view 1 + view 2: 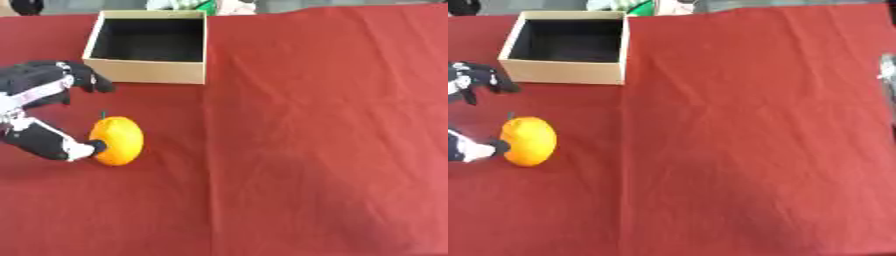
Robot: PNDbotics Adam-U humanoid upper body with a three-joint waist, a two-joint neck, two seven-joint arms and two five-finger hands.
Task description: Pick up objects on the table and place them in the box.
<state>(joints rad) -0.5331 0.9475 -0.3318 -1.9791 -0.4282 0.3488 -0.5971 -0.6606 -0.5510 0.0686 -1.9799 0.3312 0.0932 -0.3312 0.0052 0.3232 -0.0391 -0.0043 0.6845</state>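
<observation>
An orange fruit [117, 140] with a small dark stem lies on the red cloth at the left. My left hand [39, 85] comes in from the left edge and stands open beside it. The thumb tip [90, 148] touches the fruit's left side, while the fingers [87, 77] are spread above and behind it, apart from it. An open cardboard box [147, 71] with a dark inside sits at the back left, just beyond the hand; nothing shows inside it. Only the edge of my right hand can be made out, in the right eye view.
The red cloth [324, 140] covers the table, with wide room to the right of the fruit. The small grey shape [888, 70] at the right edge is my right hand. Green and white things [197, 5] lie beyond the far edge behind the box.
</observation>
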